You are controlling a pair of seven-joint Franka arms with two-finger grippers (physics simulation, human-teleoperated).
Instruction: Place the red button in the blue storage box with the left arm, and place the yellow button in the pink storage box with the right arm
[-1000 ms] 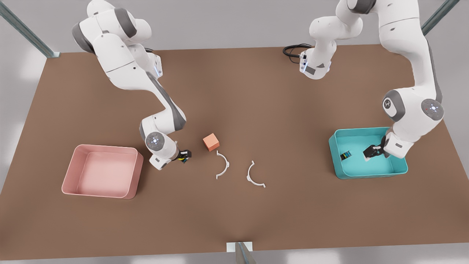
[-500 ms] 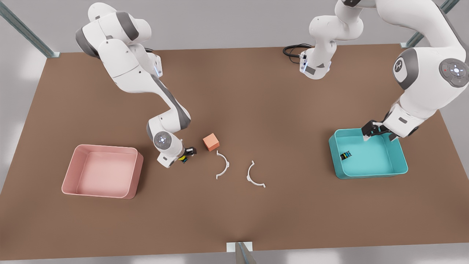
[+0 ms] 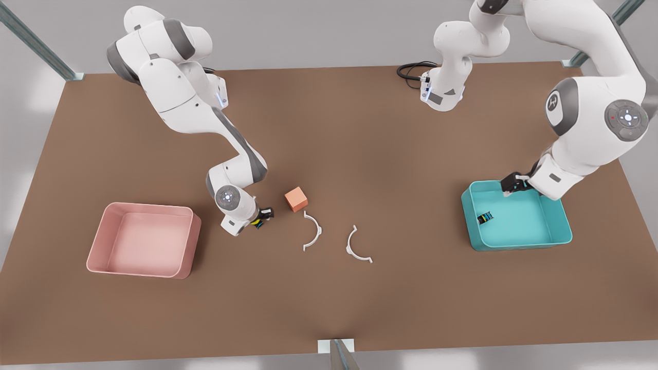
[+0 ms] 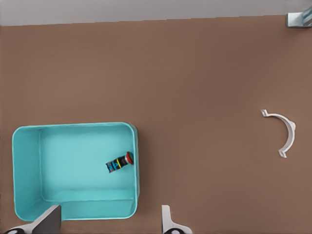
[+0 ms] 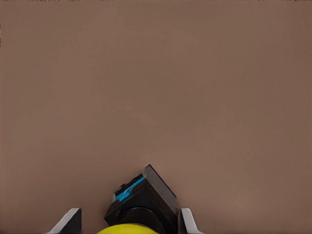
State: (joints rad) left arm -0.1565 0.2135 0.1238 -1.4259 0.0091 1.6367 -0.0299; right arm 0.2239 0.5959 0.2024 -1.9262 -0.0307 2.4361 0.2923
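left gripper [image 3: 514,184] has risen clear above the glossy teal-blue storage box [image 3: 560,237], jaws wide and empty | small red-capped button [image 3: 485,218] lies inside, done | right gripper [image 3: 261,218] is open around yellow-capped button [image 3: 255,223] beside empty pink plastic storage box [image 3: 185,257], carry pending

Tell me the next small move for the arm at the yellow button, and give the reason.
Probably line the open fingers up on it, then close on it before carrying it toward the pink storage box. The right gripper looks open around the yellow button low over the table, short of that box. The red button already lies in the blue storage box; the left gripper hangs open above its rim.
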